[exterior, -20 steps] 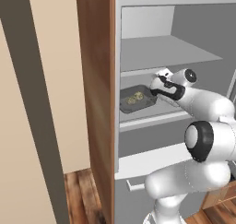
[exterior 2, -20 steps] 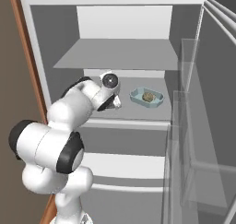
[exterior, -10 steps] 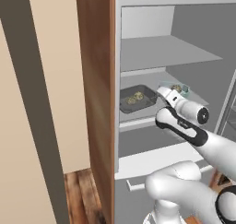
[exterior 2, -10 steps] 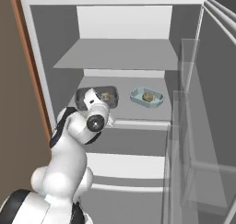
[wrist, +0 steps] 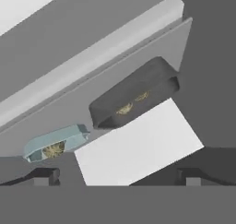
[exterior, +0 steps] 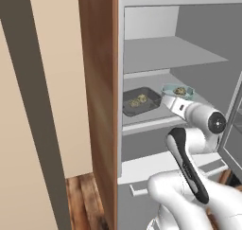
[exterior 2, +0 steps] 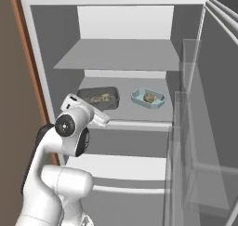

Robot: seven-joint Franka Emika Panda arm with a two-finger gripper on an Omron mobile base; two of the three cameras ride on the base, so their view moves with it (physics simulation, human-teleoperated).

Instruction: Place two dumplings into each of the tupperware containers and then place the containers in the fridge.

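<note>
Inside, on the fridge (exterior 2: 56, 48) middle shelf (exterior 2: 125, 116), grey tub (exterior 2: 98, 97) with dumplings (exterior 2: 101, 98) at left, blue tub (exterior 2: 148, 98) with a dumpling beside it, apart, gripper (wrist: 117, 176) released, nothing grasped, held before the shelf edge.

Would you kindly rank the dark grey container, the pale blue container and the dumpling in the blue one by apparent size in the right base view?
1. dark grey container, largest.
2. pale blue container, clearly smaller, at a similar depth on the same fridge shelf.
3. dumpling, smallest, sitting inside the blue one.
</note>
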